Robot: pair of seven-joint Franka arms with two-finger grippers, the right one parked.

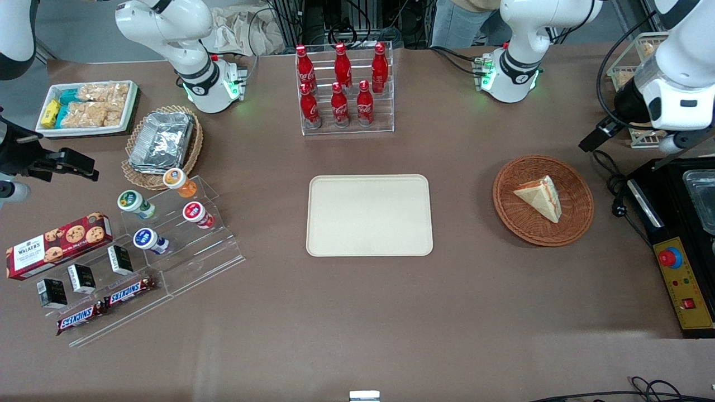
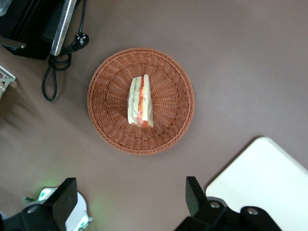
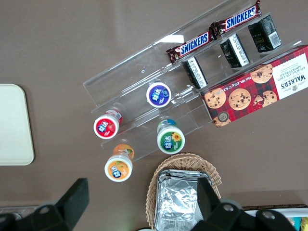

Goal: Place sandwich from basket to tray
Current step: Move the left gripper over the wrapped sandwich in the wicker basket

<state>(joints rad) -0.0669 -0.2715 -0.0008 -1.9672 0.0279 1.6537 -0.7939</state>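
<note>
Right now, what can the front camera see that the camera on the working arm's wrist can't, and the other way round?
Only the front view shows the red cola bottles, the foil container, the Snickers bars and the whole tray.

Only the wrist view shows the sandwich's red and green filling edge-on.

Both show the sandwich lying in the basket, and at least a corner of the tray.
</note>
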